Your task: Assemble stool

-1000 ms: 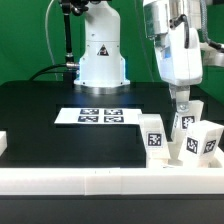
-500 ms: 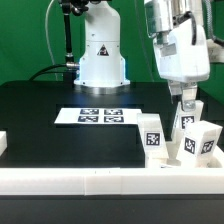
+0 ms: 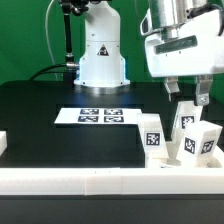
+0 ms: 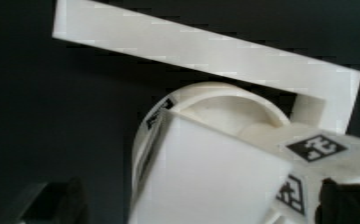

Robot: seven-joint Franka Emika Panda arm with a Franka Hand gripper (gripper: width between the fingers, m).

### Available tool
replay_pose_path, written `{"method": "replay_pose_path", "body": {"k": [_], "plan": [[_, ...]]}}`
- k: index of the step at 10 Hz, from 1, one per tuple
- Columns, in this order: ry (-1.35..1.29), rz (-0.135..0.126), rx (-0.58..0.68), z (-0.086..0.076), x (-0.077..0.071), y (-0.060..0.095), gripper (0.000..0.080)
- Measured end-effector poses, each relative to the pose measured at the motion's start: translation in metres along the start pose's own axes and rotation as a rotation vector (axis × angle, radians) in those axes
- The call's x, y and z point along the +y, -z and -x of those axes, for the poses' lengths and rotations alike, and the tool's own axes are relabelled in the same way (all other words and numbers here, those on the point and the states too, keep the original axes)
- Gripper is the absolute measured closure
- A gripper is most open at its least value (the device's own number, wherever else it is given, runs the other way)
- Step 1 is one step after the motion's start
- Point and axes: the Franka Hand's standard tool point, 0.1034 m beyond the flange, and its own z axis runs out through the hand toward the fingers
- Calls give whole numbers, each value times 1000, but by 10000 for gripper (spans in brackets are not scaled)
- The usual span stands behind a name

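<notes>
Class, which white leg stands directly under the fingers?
The rear leg, partly hidden by the front leg; the side leg stands apart from both.

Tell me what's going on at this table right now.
The Panda arm's gripper hovers just above a cluster of white tagged stool legs, which stand upright against the border rail at the exterior view's right. Its fingers are spread apart and hold nothing, and no leg is lifted. The marker board lies flat mid-table.
</notes>
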Motion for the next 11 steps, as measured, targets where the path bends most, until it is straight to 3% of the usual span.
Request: {"method": "replay_pose_path", "body": {"k": [4, 6, 11], "plan": [[501, -13, 12, 6, 0, 0, 150], [561, -28, 12, 11, -4, 6, 150], [1091, 3, 48, 3, -2, 3, 150]]}}
